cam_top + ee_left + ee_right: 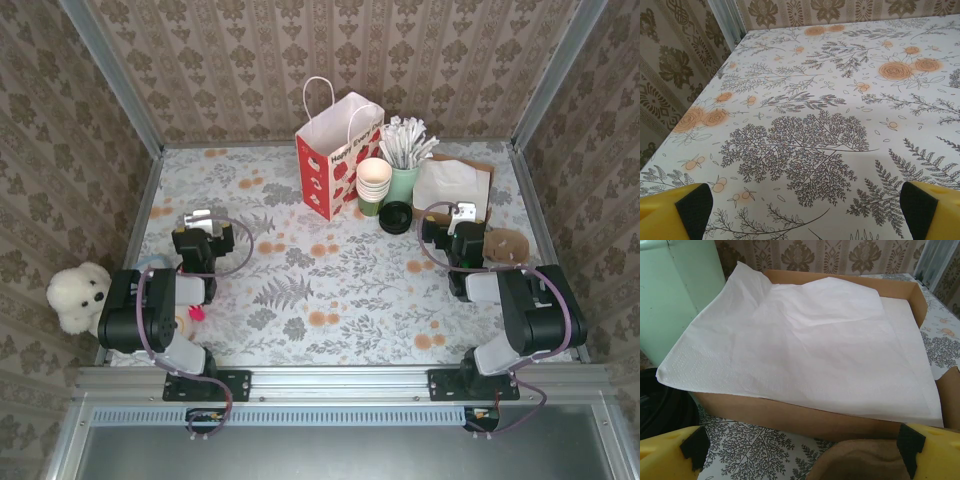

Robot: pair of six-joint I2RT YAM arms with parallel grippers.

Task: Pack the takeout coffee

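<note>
Yellow-fingered left pincer (807,205) and right pincer (802,445) gape empty, so nothing's done: the paper coffee cups wait lidless, the loose black lids near the right pincer's left, outside the red-and-white paper bag (335,165).

Laboratory test cell dressed as a café counter: wallpapered panels (330,60) in aluminium framing (115,75) enclose a floral-clothed table (300,290). A gift bag (335,160), cream paper cups (374,182), stirrers (405,142) and a napkin box (790,415) stand at the back.
</note>
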